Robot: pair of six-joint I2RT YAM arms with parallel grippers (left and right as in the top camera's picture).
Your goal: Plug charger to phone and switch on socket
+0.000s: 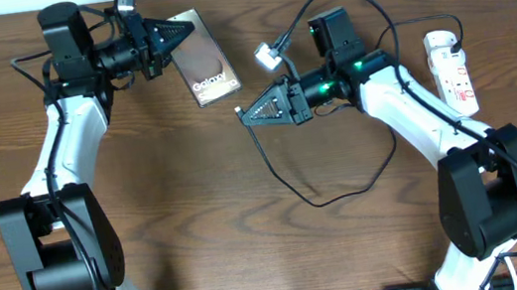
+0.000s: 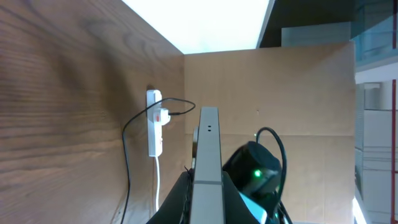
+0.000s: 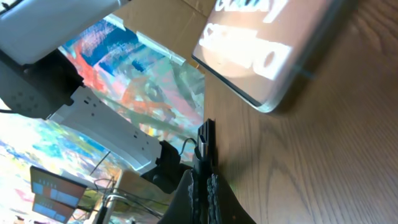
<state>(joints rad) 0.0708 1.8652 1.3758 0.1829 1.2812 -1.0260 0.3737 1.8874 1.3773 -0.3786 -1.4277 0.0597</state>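
The dark phone (image 1: 208,63) with white "Galaxy" lettering is held up above the back centre of the table. My left gripper (image 1: 171,34) is shut on its far end; the left wrist view shows the phone's grey edge (image 2: 208,134) clamped between the fingers (image 2: 208,182). My right gripper (image 1: 247,113) is shut on the charger's black connector tip (image 1: 239,110), just in front of the phone's near end. In the right wrist view the tip (image 3: 206,138) sticks out of the fingers (image 3: 203,180), a little short of the phone (image 3: 273,53). The white socket (image 1: 453,67) lies at the far right.
The charger cable (image 1: 289,186) loops over the middle of the table and runs back under my right arm towards the socket. The socket also shows in the left wrist view (image 2: 155,121) with a black cable plugged in. A cardboard wall stands behind the table.
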